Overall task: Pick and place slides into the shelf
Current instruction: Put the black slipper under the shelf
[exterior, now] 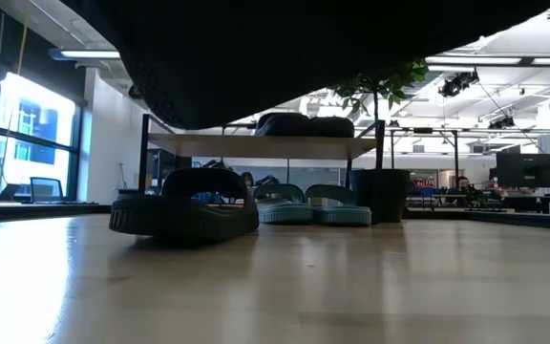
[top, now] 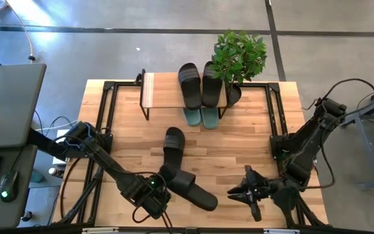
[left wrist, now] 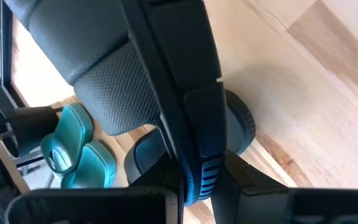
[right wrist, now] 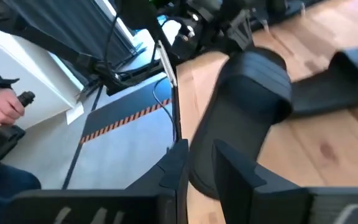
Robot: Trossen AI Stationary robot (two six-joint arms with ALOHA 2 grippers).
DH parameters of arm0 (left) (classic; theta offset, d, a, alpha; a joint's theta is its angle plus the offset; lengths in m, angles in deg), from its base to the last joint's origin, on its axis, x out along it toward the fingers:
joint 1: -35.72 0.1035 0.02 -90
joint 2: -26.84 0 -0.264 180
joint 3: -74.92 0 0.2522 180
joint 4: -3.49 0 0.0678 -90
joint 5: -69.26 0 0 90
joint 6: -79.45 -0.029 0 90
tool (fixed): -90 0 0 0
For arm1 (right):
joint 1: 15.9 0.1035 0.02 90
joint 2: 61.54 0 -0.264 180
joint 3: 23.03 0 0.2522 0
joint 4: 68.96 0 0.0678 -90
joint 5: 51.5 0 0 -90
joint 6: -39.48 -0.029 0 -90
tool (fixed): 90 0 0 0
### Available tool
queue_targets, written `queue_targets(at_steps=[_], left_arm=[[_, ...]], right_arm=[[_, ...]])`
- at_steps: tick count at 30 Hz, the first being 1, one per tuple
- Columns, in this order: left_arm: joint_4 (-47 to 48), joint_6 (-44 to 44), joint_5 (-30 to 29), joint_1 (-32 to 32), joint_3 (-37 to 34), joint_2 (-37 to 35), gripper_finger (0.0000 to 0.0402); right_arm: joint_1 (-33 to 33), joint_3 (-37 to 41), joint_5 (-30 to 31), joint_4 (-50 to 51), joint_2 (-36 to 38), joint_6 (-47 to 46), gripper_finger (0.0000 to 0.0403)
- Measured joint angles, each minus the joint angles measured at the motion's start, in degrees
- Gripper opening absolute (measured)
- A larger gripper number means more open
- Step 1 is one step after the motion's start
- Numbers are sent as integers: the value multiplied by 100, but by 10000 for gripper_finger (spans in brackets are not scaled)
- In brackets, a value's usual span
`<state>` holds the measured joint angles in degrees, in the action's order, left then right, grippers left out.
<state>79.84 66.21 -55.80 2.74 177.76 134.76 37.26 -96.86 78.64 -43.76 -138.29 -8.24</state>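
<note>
Left wrist view shows the left hand [left wrist: 194, 180] pinching a black slide [left wrist: 166, 81] — so does the high view.

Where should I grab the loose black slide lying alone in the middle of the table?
Grip the black slide by its wide strap, coming straight down from above. It lies sole-down and the strap arches above the footbed, so one jaw can slip underneath.

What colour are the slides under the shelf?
Teal slides, paired beneath the shelf; clearest in the high view.
</note>
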Motion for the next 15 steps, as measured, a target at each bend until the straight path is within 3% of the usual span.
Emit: queue_targets(at_steps=[8,15], left_arm=[[22,42,3,0,22,-5,32],[386,532,-36,22,528,-8,32]], right_arm=[[-67,-594,-48,241,-2,1052,95],[-69,-1407,-268,1679,-344,1231,146]])
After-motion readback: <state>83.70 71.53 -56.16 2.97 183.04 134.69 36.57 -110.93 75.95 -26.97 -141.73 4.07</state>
